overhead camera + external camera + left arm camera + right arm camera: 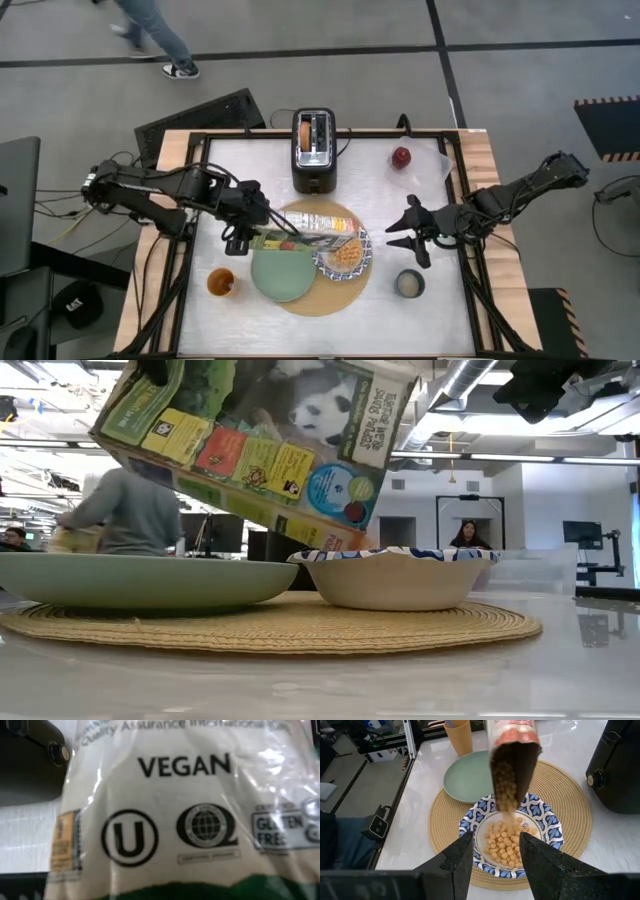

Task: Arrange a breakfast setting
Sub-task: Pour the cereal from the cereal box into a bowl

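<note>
Cereal box (190,820) fills left wrist view, tipped in left gripper (238,238) grip. Cereal (506,840) falls into bowl (540,822) on mat (570,805), just beside plate (467,777). Right gripper (495,855) waits past bowl, fingers apart, holding nothing. Pouring step. Next: tip box back up

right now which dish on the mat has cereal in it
The blue-and-white patterned bowl; the pale green plate beside it is bare.

Tilted panda-printed cereal box (260,445) spilling cereal (506,842) — black toaster (314,150) behind, people beyond
</note>
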Robot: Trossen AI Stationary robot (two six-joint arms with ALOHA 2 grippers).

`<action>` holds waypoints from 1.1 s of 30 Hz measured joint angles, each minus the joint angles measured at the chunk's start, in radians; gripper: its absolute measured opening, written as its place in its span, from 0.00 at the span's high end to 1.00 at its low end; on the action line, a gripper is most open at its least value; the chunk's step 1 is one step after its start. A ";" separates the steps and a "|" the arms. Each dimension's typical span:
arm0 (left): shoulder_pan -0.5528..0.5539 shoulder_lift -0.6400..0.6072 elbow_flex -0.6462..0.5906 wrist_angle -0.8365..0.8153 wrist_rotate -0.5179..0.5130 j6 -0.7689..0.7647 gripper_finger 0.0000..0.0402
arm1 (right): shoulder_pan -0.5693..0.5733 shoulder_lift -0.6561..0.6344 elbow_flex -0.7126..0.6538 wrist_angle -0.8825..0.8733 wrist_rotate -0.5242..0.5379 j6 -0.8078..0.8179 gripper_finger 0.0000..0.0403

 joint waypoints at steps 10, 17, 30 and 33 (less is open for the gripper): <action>0.004 0.000 0.000 -0.001 -0.007 0.018 0.61 | 0.000 0.000 0.000 0.000 0.000 0.002 0.54; 0.004 0.000 0.000 -0.010 0.001 0.020 0.61 | 0.000 0.000 0.000 0.000 0.000 0.001 0.54; 0.018 -0.001 0.000 -0.029 -0.005 0.028 0.61 | 0.000 0.000 0.000 0.000 0.000 -0.001 0.54; 0.025 -0.003 0.000 -0.030 0.006 0.031 0.61 | 0.000 0.000 0.000 0.000 0.000 0.000 0.54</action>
